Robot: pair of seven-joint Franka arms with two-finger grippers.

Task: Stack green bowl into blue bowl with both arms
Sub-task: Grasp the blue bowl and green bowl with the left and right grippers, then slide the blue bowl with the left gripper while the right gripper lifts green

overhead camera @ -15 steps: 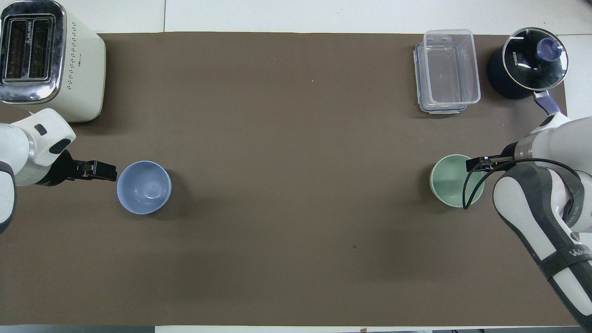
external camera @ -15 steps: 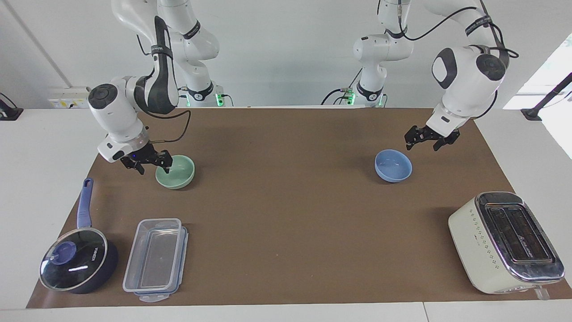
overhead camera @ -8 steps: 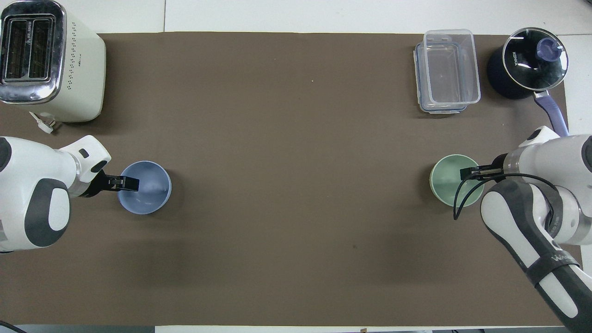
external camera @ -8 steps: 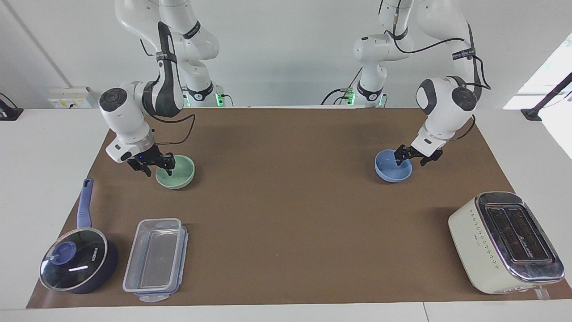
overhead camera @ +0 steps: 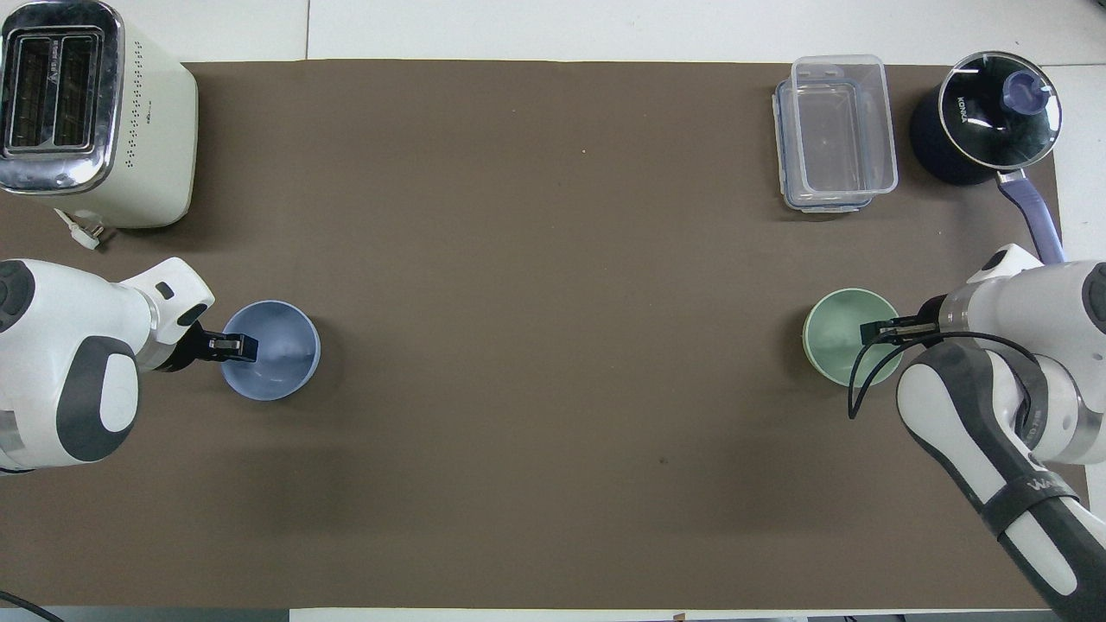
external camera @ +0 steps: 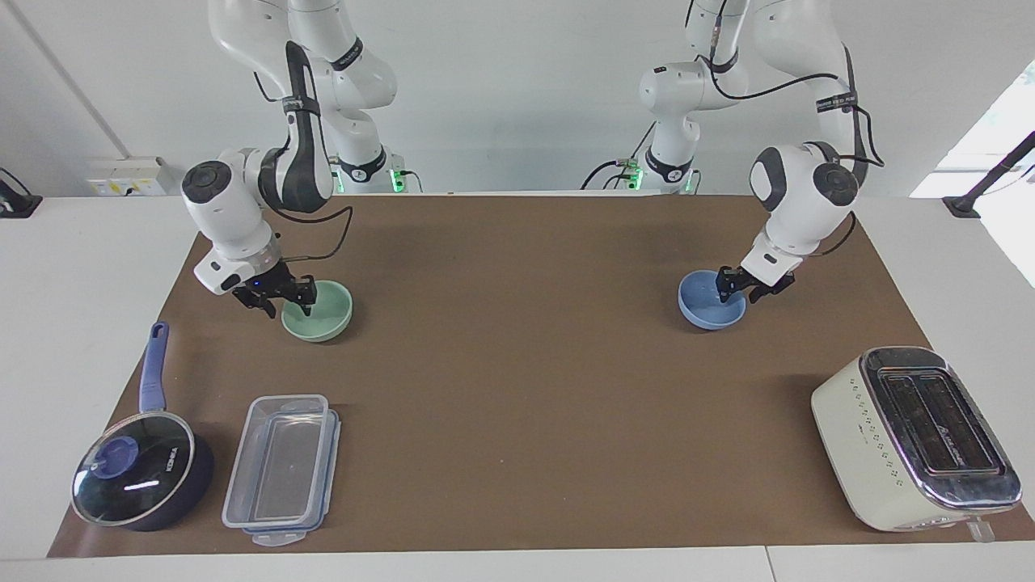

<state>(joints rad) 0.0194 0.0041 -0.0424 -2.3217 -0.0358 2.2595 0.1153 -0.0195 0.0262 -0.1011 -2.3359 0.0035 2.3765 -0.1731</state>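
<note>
Each tool straddles a bowl rim on the tabletop, fingers parted: the right tool (external camera: 283, 301) at the green bowl (external camera: 319, 310), the left tool (external camera: 745, 284) at the blue bowl (external camera: 709, 302). Neither is gripped yet. A thin rim pinch could let either bowl tilt or slip when lifted.

A pale mint-green bowl (external camera: 318, 310) and a light periwinkle-blue bowl (external camera: 711, 300) sit on a plain brown mat (external camera: 517, 364), with a cream and chrome toaster (external camera: 914, 437), a dark blue saucepan (external camera: 141, 469), a clear container (external camera: 283, 467), and white-and-grey arms (external camera: 259, 186) with black grippers.
</note>
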